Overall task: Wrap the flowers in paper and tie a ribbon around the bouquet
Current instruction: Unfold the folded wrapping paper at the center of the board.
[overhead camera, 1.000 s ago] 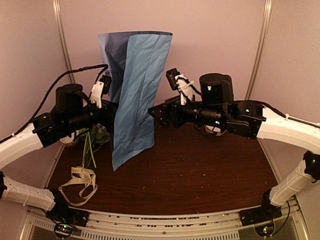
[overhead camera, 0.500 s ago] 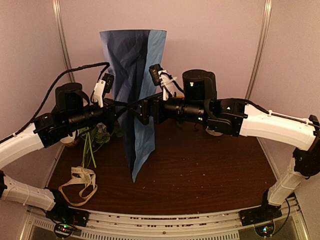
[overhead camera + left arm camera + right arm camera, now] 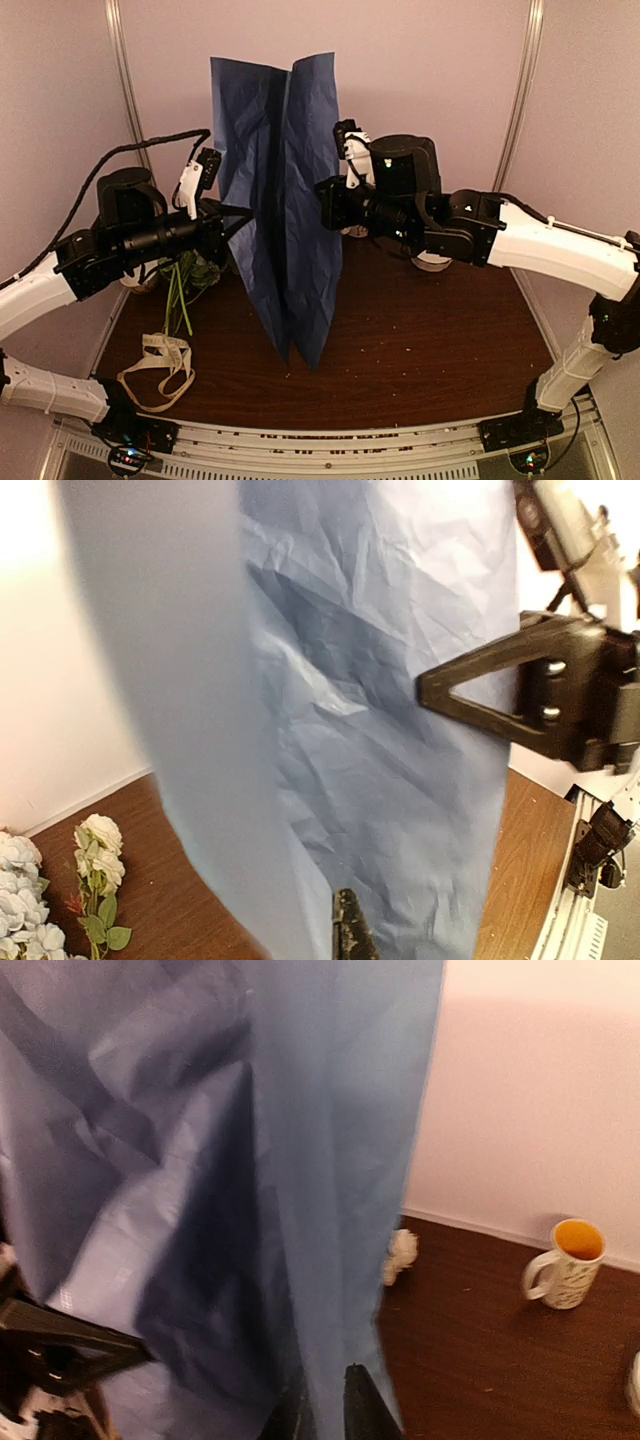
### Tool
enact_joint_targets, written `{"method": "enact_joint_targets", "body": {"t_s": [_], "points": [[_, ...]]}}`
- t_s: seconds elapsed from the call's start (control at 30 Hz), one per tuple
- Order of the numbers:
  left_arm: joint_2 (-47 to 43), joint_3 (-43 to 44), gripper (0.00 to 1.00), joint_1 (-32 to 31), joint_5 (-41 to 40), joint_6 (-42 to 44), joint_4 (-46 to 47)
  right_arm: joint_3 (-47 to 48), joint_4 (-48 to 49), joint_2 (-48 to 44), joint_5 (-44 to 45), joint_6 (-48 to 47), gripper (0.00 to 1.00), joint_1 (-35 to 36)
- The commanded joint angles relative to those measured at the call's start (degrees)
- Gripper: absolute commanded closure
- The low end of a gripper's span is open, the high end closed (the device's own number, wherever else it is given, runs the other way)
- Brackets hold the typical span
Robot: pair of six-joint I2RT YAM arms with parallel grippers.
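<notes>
Step in hand is handling the paper (image 3: pixel 285 200): it hangs upright above the worktop (image 3: pixel 420 330), with the left gripper (image 3: pixel 238 212) and right gripper (image 3: pixel 322 207) both closed on it. The flowers (image 3: pixel 188 278) lie unwrapped at the left. Next move, as I judge it, is to spread the sheet flat beside them.
</notes>
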Motion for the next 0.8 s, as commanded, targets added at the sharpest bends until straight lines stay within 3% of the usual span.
{"method": "enact_joint_targets", "body": {"t_s": [0.0, 0.2, 0.4, 0.67, 0.77], "points": [[-2.28, 1.85, 1.00, -0.13, -0.85, 1.04, -3.67, -3.08, -3.17, -4.83, 6.61, 1.41, 1.00, -2.99], [-1.66, 9.65, 1.00, 0.05, -2.86, 2.37, -19.35, -8.40, -7.54, -12.61, -4.02, 1.99, 1.00, -10.45], [-0.05, 18.73, 1.00, 1.95, -11.89, 3.28, -34.35, -8.79, -24.13, -18.51, -15.94, 4.50, 1.00, -18.90], [3.38, 31.49, 1.00, 2.69, -12.60, 5.21, -46.66, -2.74, -44.98, -20.32, -26.29, 3.32, 1.00, -19.91], [4.05, 33.44, 1.00, 2.80, -12.91, 6.17, -49.59, -4.17, -47.61, -22.00, -28.92, 4.38, 1.00, -19.91]]}}
